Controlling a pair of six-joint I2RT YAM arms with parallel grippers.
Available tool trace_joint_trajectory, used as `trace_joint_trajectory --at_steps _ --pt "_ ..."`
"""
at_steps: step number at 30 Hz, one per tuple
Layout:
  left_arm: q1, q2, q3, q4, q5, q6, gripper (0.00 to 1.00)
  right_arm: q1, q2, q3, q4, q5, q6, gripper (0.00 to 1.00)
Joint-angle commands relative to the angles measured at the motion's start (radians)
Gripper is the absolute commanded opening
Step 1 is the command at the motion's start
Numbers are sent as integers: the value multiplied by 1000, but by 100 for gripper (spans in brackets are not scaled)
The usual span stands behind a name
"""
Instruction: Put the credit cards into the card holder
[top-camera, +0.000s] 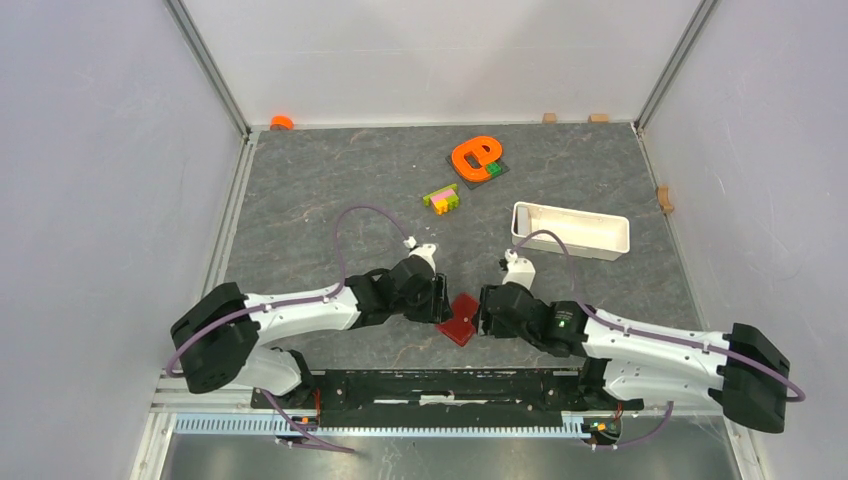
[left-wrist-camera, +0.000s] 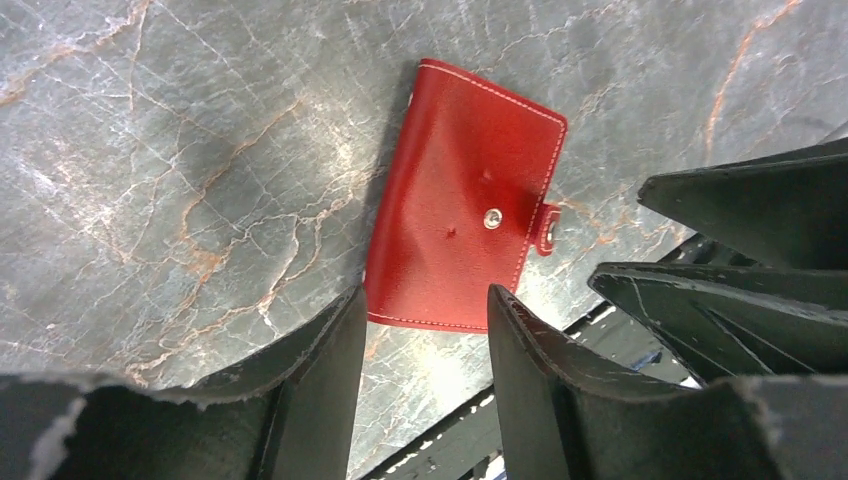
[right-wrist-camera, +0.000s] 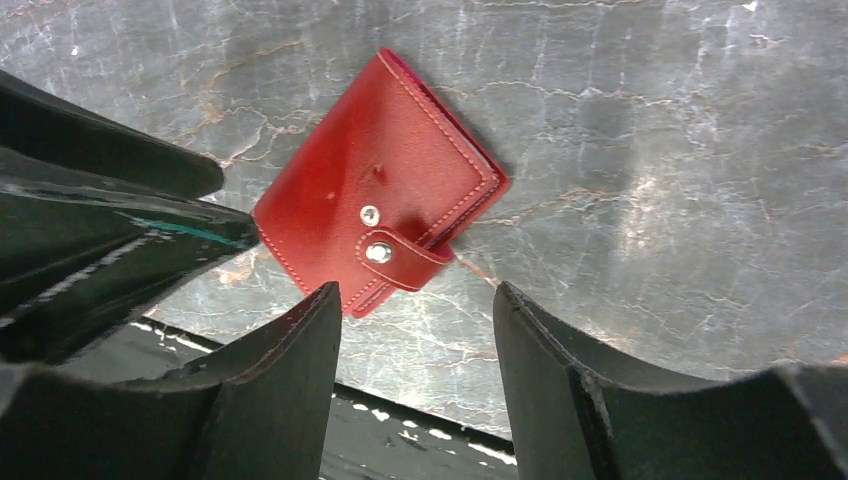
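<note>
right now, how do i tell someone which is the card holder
Look at the table, midway along its near edge. The card holder lies flat between the left gripper and right gripper. It is the only dark-red folded wallet, with a snap tab; the tray is white.

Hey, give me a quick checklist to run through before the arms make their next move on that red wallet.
1. Is the small dark-red leather-like folding wallet lying flat on the grey marbled table: ok.
2. Is the wallet folded shut: ok.
3. Is the red snap tab fastened on the metal stud: not ok, it sits beside it.
4. Are the credit cards inside: cannot tell, none show.
5. Is the left gripper open and empty: ok.
6. Is the right gripper open and empty: ok.
</note>
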Motion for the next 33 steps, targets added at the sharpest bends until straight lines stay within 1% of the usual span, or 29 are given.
trace_joint_trajectory --at_steps 1,5,10,14,16,19,22,26,30,33 --pt "6 32 -12 54 52 64 54 17 62 111 -31 -7 44 62" --pt "6 61 -38 113 100 74 52 54 139 215 -117 57 45 63" --pt "0 90 -109 306 233 17 47 94 235 309 -274 144 89 60" --pt "-6 49 -163 393 257 -2 46 132 292 393 -438 237 147 58" --pt "-6 20 -176 398 244 5 46 139 315 428 -486 258 152 57" --pt "3 -1 -166 364 218 27 48 141 345 456 -493 258 143 56" --pt "45 19 -126 302 226 32 48 141 372 465 -458 258 124 54" --pt "101 53 -118 330 269 6 48 138 414 486 -438 262 104 50" --pt "107 67 -108 346 281 4 48 114 445 495 -440 265 94 47" --pt "109 76 -110 350 288 11 47 82 444 460 -393 240 75 43"
